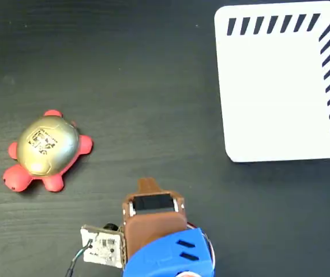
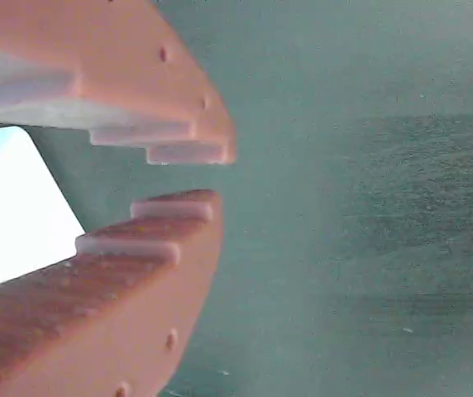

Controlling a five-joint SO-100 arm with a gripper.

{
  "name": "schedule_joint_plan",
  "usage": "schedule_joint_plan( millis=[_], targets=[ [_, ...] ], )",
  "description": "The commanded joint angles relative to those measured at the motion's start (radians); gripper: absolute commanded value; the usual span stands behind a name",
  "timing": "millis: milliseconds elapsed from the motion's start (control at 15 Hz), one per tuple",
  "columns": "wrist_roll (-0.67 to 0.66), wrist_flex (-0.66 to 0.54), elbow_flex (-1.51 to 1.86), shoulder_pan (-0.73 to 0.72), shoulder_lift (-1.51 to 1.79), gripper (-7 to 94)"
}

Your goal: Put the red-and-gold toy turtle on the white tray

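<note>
Two items are lying on the dark table (image 1: 142, 86) in the fixed view: the toy turtle (image 1: 45, 151) is sitting at the left, upright, shell up, and the white tray (image 1: 274, 92) is occupying the upper right, well apart from it. Between them, at the bottom edge, the gripper (image 2: 185, 177) is holding nothing, its fingers (image 2: 179, 219) standing slightly parted. A pale corner, probably the tray, is showing behind them in the wrist view.
</note>
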Motion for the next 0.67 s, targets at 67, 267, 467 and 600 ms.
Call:
schedule_joint_plan(
  millis=[67,267,467,600],
  targets=[
    [0.014,0.018,-0.009,-0.014,0.008,0],
    [-0.028,0.018,-0.009,-0.066,0.008,0],
    [-0.014,-0.02,-0.015,-0.118,-0.063,0],
    [-0.032,-0.1,-0.051,-0.147,-0.244,0]
  ],
)
